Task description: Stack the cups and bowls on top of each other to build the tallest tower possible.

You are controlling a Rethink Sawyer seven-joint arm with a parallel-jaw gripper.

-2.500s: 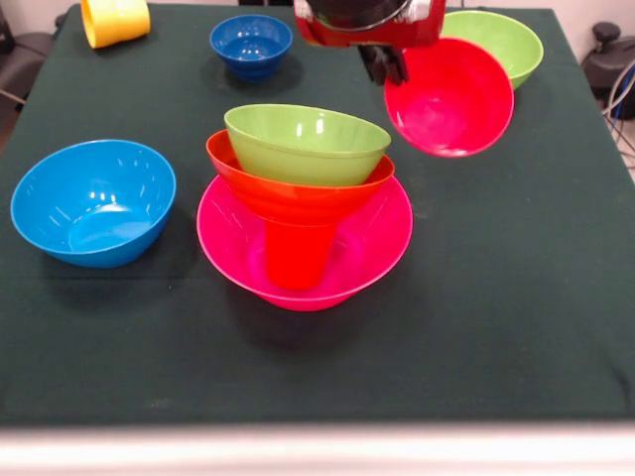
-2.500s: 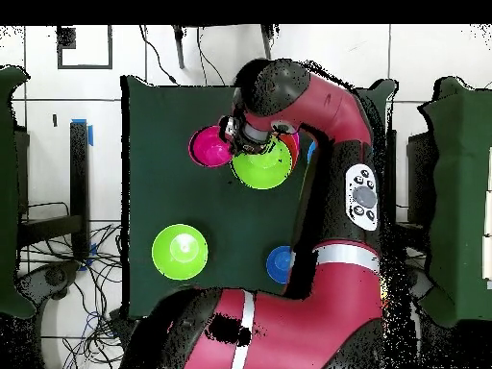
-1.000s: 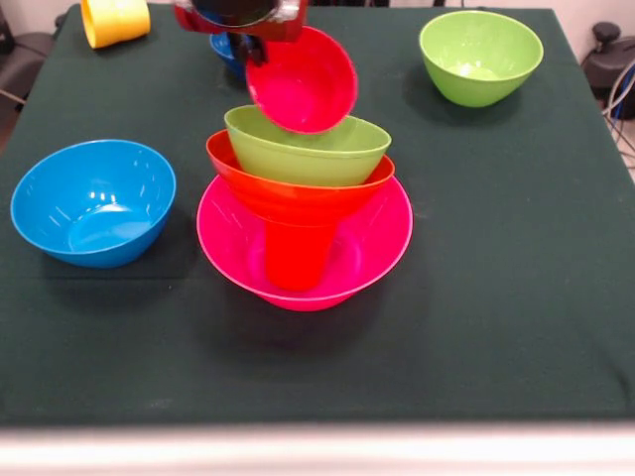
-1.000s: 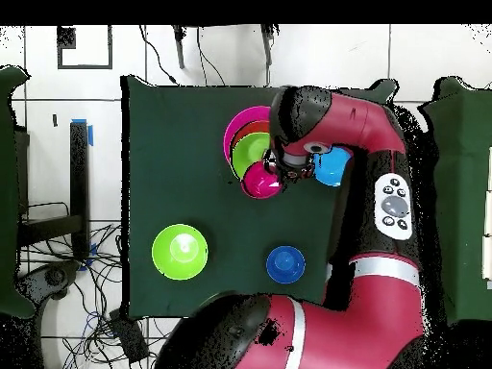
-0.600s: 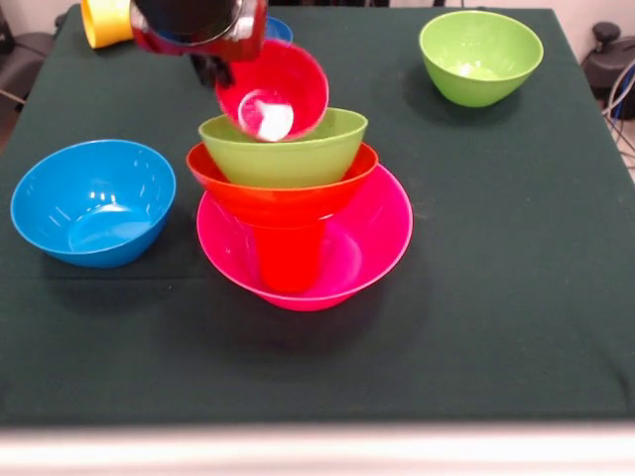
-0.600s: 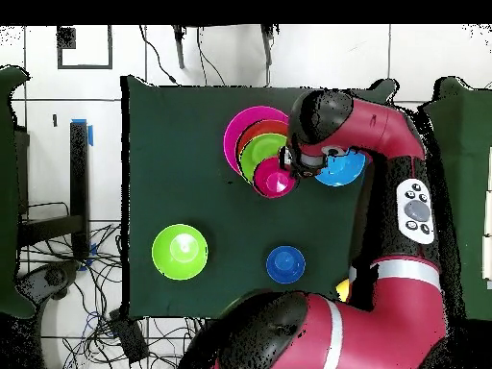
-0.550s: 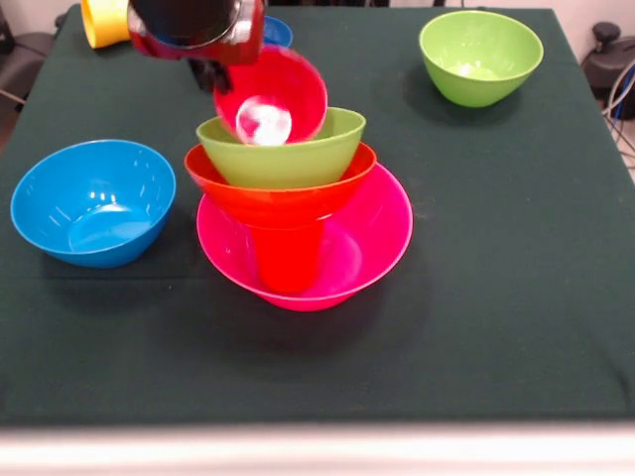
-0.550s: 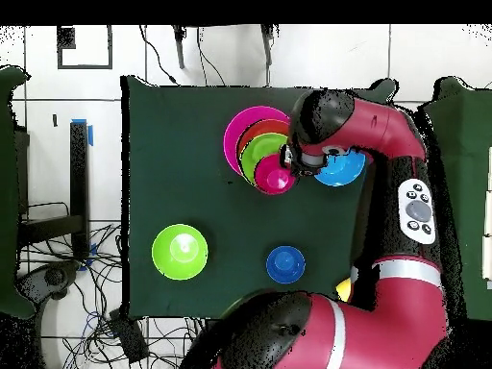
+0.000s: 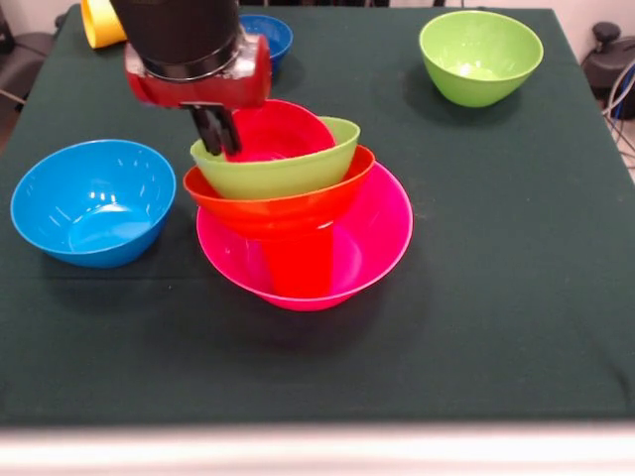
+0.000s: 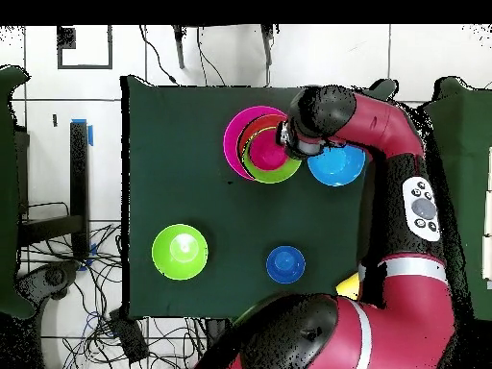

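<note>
The tower stands mid-table: a large pink bowl [image 9: 372, 238] holds a red cup [image 9: 298, 266], with an orange bowl [image 9: 268, 206] and a lime green bowl [image 9: 283, 171] on top, both tilted. A small red bowl [image 9: 283, 132] sits in the lime green bowl. My gripper [image 9: 218, 131] is shut on the red bowl's left rim. In the overhead view my gripper [image 10: 285, 136] is at the tower's right side, over the red bowl [image 10: 263, 152] and the pink bowl [image 10: 232, 139].
A light blue bowl [image 9: 94, 203] stands left of the tower. A second lime green bowl [image 9: 481, 58] is at the far right, a small dark blue bowl [image 9: 268, 34] is behind my gripper, and a yellow cup [image 9: 103, 20] lies at the far left corner.
My gripper carried the small red bowl from the right over the tower and lowered it into the lime green bowl. The upper bowls shifted slightly left.
</note>
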